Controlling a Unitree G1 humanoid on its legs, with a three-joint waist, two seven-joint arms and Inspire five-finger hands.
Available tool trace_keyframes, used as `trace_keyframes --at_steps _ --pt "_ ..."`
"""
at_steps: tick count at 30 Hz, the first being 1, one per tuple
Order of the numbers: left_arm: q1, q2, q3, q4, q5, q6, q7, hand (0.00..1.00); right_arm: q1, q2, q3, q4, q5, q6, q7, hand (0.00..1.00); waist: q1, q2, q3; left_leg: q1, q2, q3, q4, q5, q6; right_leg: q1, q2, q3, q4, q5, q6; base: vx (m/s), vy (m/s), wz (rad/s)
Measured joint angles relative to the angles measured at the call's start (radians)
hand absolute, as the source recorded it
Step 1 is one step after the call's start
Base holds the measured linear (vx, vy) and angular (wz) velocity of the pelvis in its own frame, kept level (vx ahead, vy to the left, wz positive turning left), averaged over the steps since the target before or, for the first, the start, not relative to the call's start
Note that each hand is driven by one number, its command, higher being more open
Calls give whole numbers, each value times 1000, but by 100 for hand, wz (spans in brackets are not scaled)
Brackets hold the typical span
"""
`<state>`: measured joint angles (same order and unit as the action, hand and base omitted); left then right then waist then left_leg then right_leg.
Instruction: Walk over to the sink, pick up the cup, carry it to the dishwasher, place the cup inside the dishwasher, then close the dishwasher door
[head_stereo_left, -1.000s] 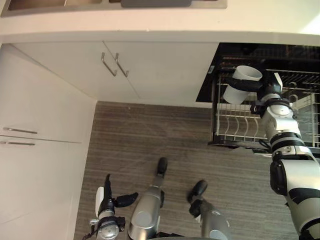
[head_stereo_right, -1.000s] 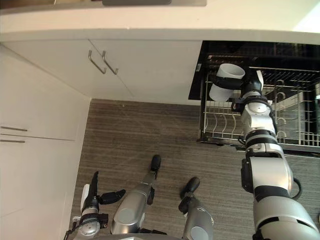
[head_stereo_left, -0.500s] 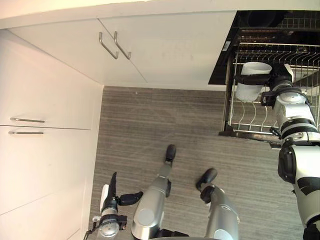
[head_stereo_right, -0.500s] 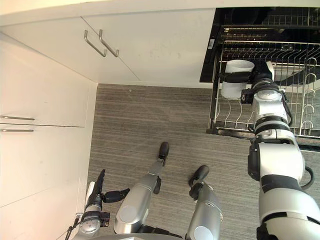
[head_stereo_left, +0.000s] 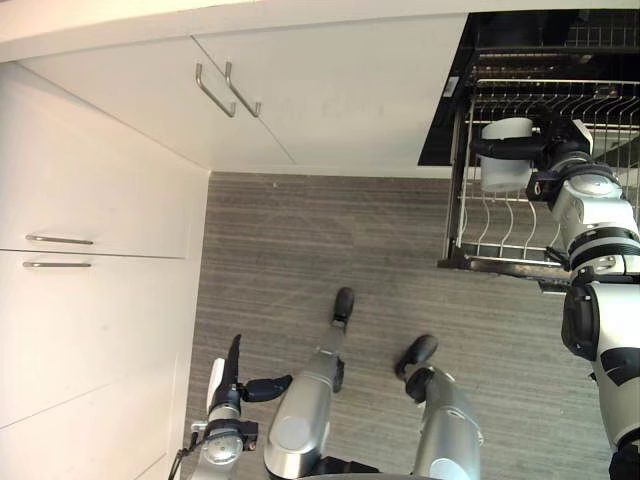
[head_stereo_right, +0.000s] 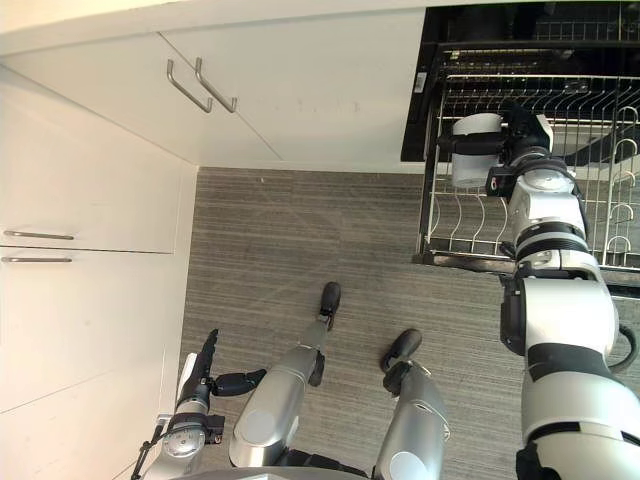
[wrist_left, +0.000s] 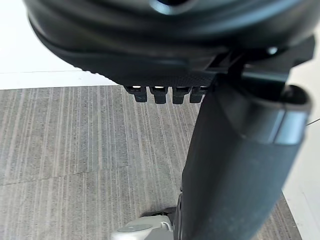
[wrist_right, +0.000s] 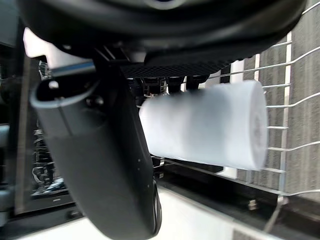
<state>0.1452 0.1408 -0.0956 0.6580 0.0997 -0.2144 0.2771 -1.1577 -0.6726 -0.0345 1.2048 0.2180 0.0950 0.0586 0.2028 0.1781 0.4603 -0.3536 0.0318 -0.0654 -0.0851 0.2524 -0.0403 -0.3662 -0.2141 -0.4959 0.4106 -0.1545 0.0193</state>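
My right hand (head_stereo_left: 550, 152) is opening its fingers round the white cup (head_stereo_left: 505, 173), letting it go in the dishwasher's (head_stereo_left: 455, 120) wire rack (head_stereo_left: 495, 262), among the tines. My left hand (head_stereo_left: 232, 385) is hanging low, fingers straight, near white cabinets (head_stereo_left: 330, 100).

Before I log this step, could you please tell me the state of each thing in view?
dishwasher rack: pulled out
right hand: opening, letting go of cup
cup: upright, set in dishwasher rack
left hand: open, hanging idle
cabinet doors: shut
drawers: shut
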Motion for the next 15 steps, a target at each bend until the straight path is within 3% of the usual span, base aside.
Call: trace_keyframes --at_steps 8,13,15 --pt "1 0 2 7 19 3 4 100 -5 -2 -8 -70 76 -29 64 100 -6 -7 2 54 20 4 -2 -5 -6 68 29 -2 -43 14 -2 -18 -56 -4" --pt "5 -6 11 44 49 -3 26 100 185 0 -55 -233 127 -37 99 100 -24 -22 -5 102 22 0 -3 -11 -6 137 40 -13 -80 23 4 30 -48 4" --pt "19 -20 39 69 59 -9 44 100 316 30 -117 -380 170 -61 105 100 -33 -39 -19 123 21 0 -3 -15 -10 166 45 -15 -104 30 8 17 -18 1"
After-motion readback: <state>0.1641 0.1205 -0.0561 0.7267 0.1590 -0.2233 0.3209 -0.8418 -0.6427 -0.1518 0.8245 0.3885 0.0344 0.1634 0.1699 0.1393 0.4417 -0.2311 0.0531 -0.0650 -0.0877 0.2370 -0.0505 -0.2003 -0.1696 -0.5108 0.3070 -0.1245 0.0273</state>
